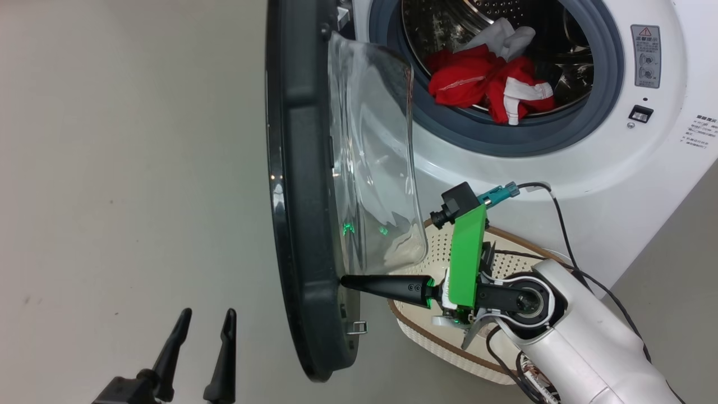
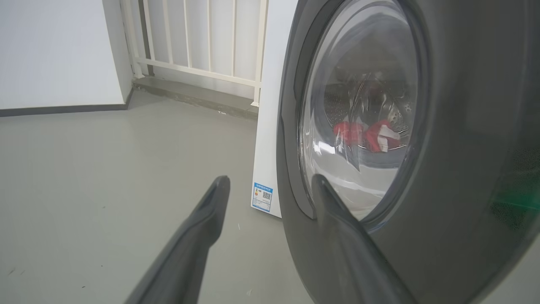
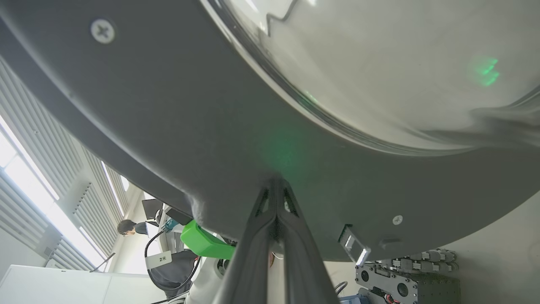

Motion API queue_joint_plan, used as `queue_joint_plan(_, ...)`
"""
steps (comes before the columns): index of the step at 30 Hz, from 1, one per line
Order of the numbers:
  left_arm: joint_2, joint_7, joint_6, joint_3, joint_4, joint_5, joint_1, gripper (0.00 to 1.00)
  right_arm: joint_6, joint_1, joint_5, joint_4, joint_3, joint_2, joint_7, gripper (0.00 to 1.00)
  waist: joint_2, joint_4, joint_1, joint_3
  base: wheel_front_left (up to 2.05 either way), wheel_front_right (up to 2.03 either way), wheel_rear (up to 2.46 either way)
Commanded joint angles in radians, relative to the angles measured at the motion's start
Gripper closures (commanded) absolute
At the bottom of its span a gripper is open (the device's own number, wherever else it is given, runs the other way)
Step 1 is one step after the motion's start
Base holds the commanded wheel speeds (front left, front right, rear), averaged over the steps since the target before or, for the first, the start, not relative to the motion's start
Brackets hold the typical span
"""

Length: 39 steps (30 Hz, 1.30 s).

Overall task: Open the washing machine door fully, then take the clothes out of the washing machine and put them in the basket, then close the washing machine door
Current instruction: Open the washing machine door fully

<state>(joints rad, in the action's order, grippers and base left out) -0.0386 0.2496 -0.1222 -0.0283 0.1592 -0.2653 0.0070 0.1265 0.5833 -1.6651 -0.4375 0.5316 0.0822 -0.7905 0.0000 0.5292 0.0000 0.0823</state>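
1. Fingers [image 1: 392, 287] of R jaws: long, dark, tapered, pressed flat together w/ no gap, gripping nothing. Tip touches inner face of washing machine door [image 1: 303, 196], low on its matte dk-grey plastic rim.
2. L jaws: spread wide, empty. Two slim black fingers [image 1: 174, 348] over bare grey floor [image 1: 112, 168], just beside door's outer face.
3. Door: round, stands open, edge-on in head view, long axis running top to bottom of that view. Glossy black outer face twd L side; clear bulging glass bowl [image 1: 376, 157] twd R side, over the basket [image 1: 443, 252].
4. Basket: cream perforated plastic, brown woven-look rim, on floor under R arm [image 1: 589, 336], right in front of washing machine [image 1: 617, 185].
5. Clothes [image 1: 482, 84]: crumpled red fabric w/ white trim, plus white-grey cloth piece [image 1: 505, 39], inside perforated steel drum [image 1: 449, 17], at front lip by smooth grey rubber gasket [image 1: 505, 143].
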Motion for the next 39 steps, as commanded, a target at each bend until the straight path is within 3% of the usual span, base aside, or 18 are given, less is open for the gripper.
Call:
queue_joint_plan(1, -0.012, 0.012, 0.007, 0.037, -0.03, -0.002, -0.005, 0.0, 0.004, 0.03, -0.008, 0.024, 0.016, -0.031, 0.011, 1.0, 0.0, 0.0, 0.0, 0.0, 0.0, 0.0, 0.0)
queue_joint_plan(5, -0.012, 0.012, 0.008, 0.039, -0.031, -0.002, -0.003, 0.0, 0.004, 0.03, -0.01, 0.024, 0.028, -0.032, 0.036, 1.0, 0.0, -0.003, 0.0, -0.003, 0.0, 0.0, 0.0)
queue_joint_plan(6, -0.012, 0.012, 0.008, 0.038, -0.029, -0.002, -0.003, 0.0, 0.004, 0.028, -0.004, 0.024, 0.029, -0.032, 0.041, 0.72, 0.0, -0.004, 0.0, -0.004, 0.0, 0.0, 0.0)
queue_joint_plan(7, -0.012, 0.012, 0.007, 0.037, -0.027, -0.001, -0.003, 0.0, 0.004, 0.024, 0.004, 0.025, 0.028, -0.032, 0.049, 0.52, 0.0, -0.006, 0.0, -0.006, 0.0, 0.0, 0.0)
queue_joint_plan(8, -0.012, 0.012, 0.007, 0.035, -0.024, 0.001, -0.004, 0.0, 0.004, 0.018, 0.015, 0.025, 0.024, -0.032, 0.062, 0.0, 0.0, -0.007, 0.0, -0.009, 0.0, 0.0, 0.0)
queue_joint_plan(26, -0.012, 0.012, -0.005, 0.06, 0.025, 0.02, -0.017, 0.0, 0.004, -0.175, 0.16, 0.035, -0.05, 0.073, 0.358, 0.0, 0.0, -0.083, 0.0, -0.048, 0.0, 0.0, 0.0)
queue_joint_plan(33, -0.012, 0.012, -0.007, 0.075, 0.031, 0.027, -0.009, 0.0, 0.004, -0.252, 0.196, 0.028, -0.049, 0.111, 0.481, 0.0, 0.0, -0.11, 0.0, -0.061, 0.0, 0.0, 0.0)
queue_joint_plan(39, -0.012, 0.012, -0.008, 0.086, 0.033, 0.028, -0.004, 0.0, 0.004, -0.281, 0.297, 0.019, -0.001, 0.161, 0.625, 0.0, 0.0, -0.126, 0.0, -0.06, 0.0, 0.0, 0.0)
